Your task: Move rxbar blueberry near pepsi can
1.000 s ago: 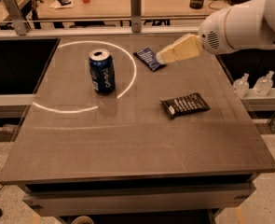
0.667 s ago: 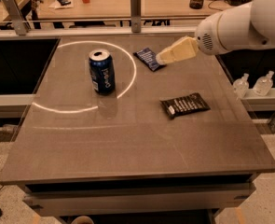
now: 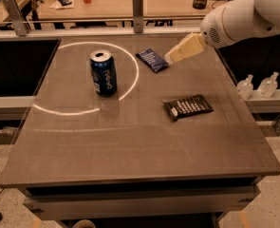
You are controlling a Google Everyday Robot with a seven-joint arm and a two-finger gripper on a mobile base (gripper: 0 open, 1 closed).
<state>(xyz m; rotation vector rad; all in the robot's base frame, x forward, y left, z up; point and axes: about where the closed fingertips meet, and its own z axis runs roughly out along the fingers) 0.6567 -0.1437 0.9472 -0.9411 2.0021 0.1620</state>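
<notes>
A small, flat, dark-blue snack bar wrapper (image 3: 152, 60) with pale print lies on the far part of the grey-brown worktop (image 3: 130, 146). It sits to the right of the upright blue aluminium soda can (image 3: 104, 73) with its silver top, and apart from it. The cream-coloured end effector (image 3: 172, 57) hangs just beside the bar's right end.

To do this well, I judge it should settle squarely over the bar, take it across its short width, and set it down beside the can without knocking it. The longer black wrapper (image 3: 188, 106) with white print should be left alone.

I cannot tell whether the end effector is wide or narrow, or whether it touches the wrapper. The white arm (image 3: 244, 13) is cut off at the right edge.
</notes>
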